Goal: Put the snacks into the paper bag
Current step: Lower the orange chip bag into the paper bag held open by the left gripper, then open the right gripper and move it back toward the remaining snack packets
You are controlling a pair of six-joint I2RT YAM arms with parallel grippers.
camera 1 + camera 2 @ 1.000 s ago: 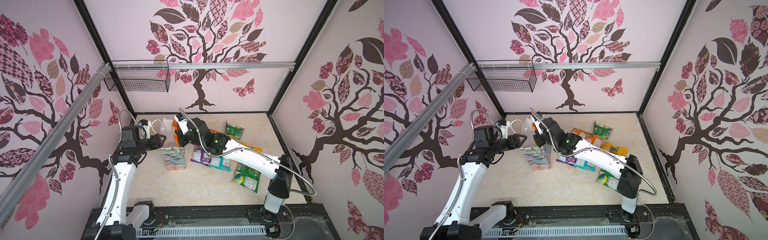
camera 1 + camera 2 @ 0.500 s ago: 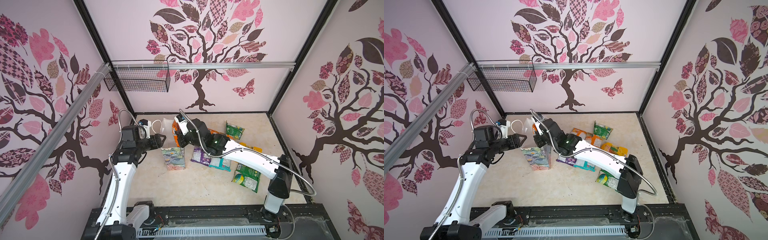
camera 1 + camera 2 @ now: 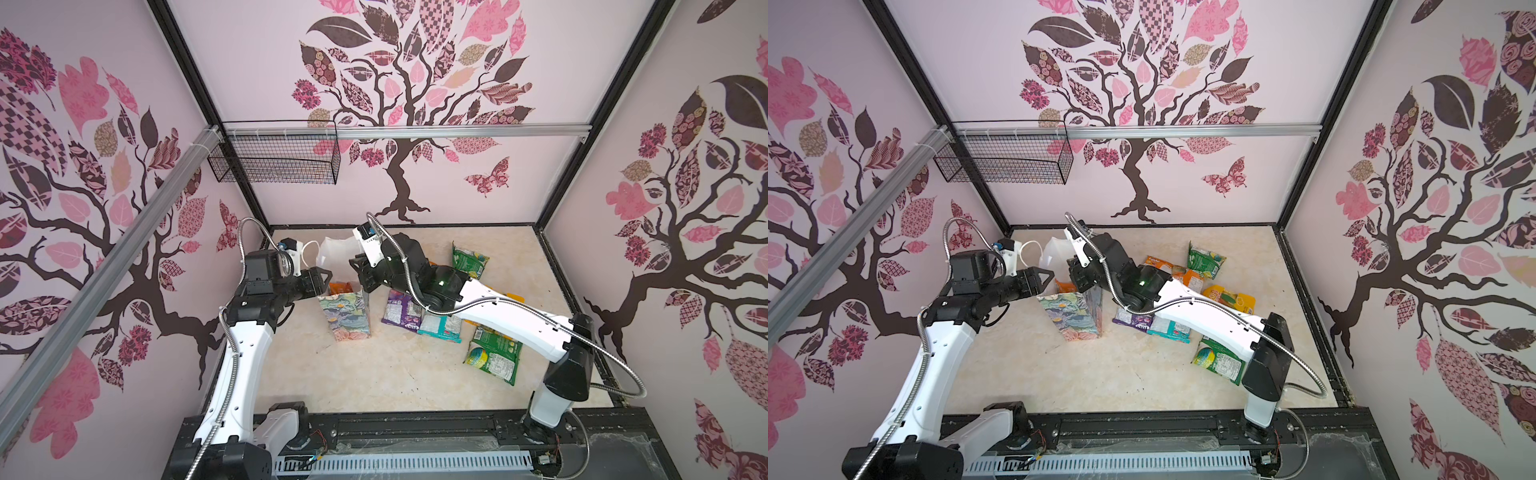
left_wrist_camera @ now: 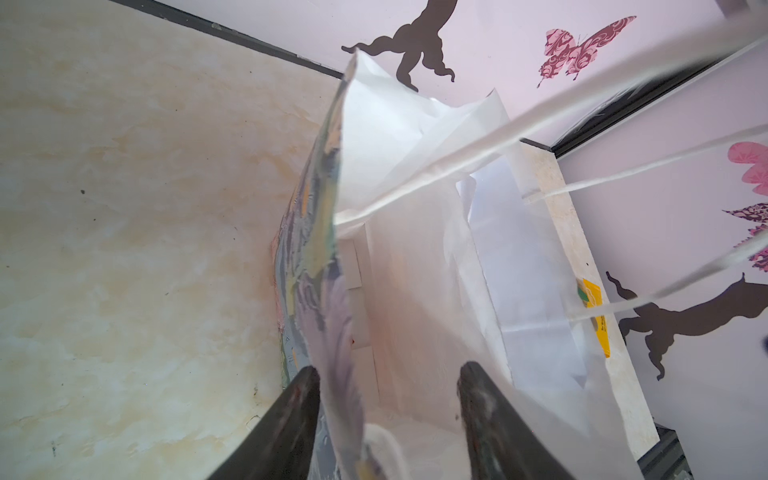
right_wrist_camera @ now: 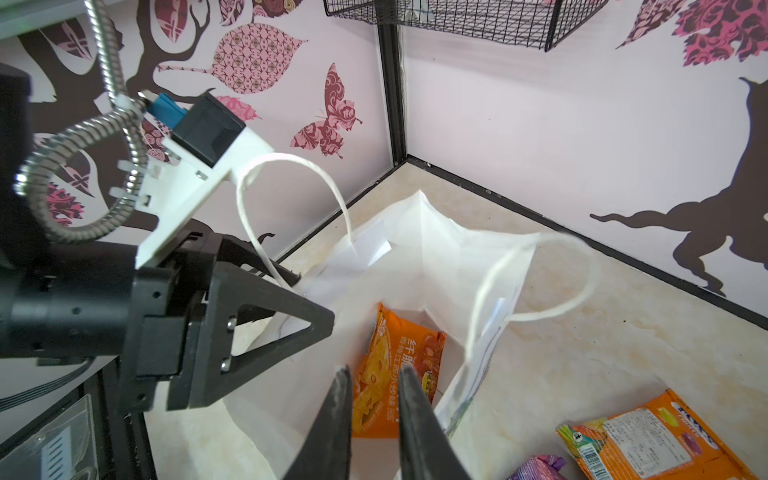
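A floral paper bag (image 3: 345, 318) stands upright on a pale marbled counter (image 3: 374, 374), with a robot pincer at each side of its open top. In both top views the left pincer (image 3: 325, 277) meets the bag's rim from one side. The right pincer (image 3: 359, 286) points down into the mouth from the opposite side, and the two are close together over the opening.

The left wrist view shows the left pincer (image 4: 388, 368) with its jaws well apart, straddling the bag (image 4: 316, 270). One finger is outside the printed wall and the other is on its white inner side. The wall passes between them without being pinched. White cord handles (image 4: 457, 162) cross just ahead of this pincer.

The right wrist view shows the right pincer (image 5: 374, 370) with its jaws a little apart. Straight beyond its tips, down inside the bag (image 5: 415, 249), an orange snack packet (image 5: 411, 349) stands on end. Whether the fingers touch it cannot be told. The left pincer (image 5: 314, 299) sits just beside the right one at the rim.

The other snacks lie flat on the counter behind the right pincer, beside and partly under its arm. A purple packet (image 3: 397, 311) and a teal packet (image 3: 440, 328) are nearest the bag. A green packet (image 3: 469, 259) and a yellow packet (image 3: 1229, 301) lie farther back, and a second green packet (image 3: 494, 357) lies nearer the front. Another orange packet (image 5: 652, 436) lies off to the pincer's side, outside the bag.
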